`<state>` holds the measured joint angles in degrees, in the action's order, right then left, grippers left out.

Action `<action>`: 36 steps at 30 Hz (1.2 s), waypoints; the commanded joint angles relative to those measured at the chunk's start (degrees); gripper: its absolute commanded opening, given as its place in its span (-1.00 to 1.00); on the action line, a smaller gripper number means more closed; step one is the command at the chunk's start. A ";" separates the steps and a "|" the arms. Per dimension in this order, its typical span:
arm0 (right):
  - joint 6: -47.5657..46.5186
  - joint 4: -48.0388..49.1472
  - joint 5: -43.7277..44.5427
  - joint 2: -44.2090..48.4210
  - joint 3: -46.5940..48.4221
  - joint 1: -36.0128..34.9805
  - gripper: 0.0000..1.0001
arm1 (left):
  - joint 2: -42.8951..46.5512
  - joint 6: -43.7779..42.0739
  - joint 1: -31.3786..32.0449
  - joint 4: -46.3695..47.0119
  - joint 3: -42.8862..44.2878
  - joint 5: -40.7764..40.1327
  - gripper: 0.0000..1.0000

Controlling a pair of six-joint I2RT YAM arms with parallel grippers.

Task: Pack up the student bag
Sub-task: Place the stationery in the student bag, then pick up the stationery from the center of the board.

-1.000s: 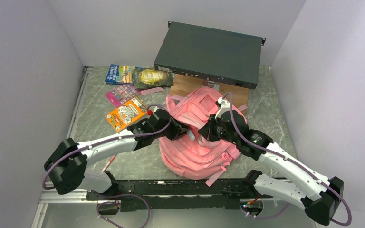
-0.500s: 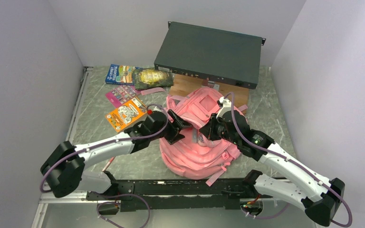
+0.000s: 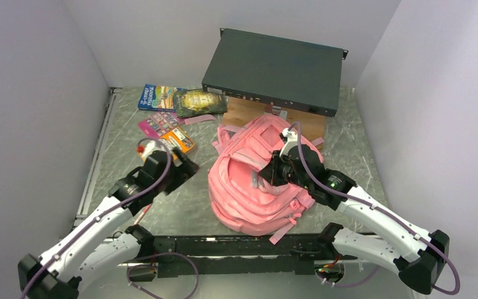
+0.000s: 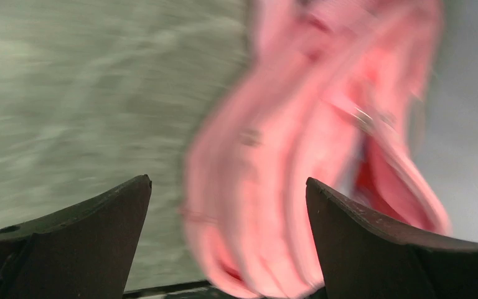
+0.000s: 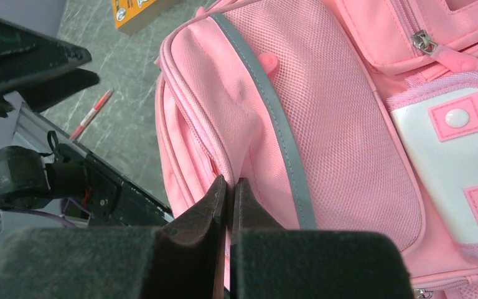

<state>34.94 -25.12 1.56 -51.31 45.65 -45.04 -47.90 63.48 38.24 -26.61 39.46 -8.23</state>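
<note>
Two-fingered right gripper (image 5: 230, 187) pinches soft pink fabric on the student bag (image 5: 348, 124); left gripper (image 4: 227, 182) gapes wide.

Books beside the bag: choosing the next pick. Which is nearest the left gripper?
The orange booklet, beside the left gripper; pink sheet, dark packet and blue book lie farther back.

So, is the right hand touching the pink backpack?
Touching. The right wrist view shows the right hand shut on a pinched fold of the pink backpack, beside its mesh panel.
</note>
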 commanded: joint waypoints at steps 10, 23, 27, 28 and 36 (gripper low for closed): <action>0.07 5.76 -0.44 2.46 1.30 -0.06 -1.00 | 14.47 19.05 -29.50 -41.27 -1.84 -13.21 0.99; -0.67 3.76 -0.15 5.30 2.58 -0.09 -1.00 | 4.64 12.86 -60.65 -31.61 -6.22 4.79 0.99; -0.79 4.10 -0.55 5.68 2.23 -0.07 -1.00 | 2.15 12.16 -64.42 -29.17 -7.69 5.92 0.99; -0.91 3.42 -0.36 5.69 2.44 -0.10 -1.00 | 0.23 10.77 -65.88 -28.89 -7.65 7.19 0.99; -0.70 4.34 0.51 6.21 1.44 -0.09 -1.00 | -14.63 5.41 -74.65 -26.07 -7.99 15.18 0.78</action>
<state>33.69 -26.98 1.48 -47.16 45.56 -45.04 -58.46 71.55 -34.15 -54.98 31.83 1.72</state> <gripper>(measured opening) 0.030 0.913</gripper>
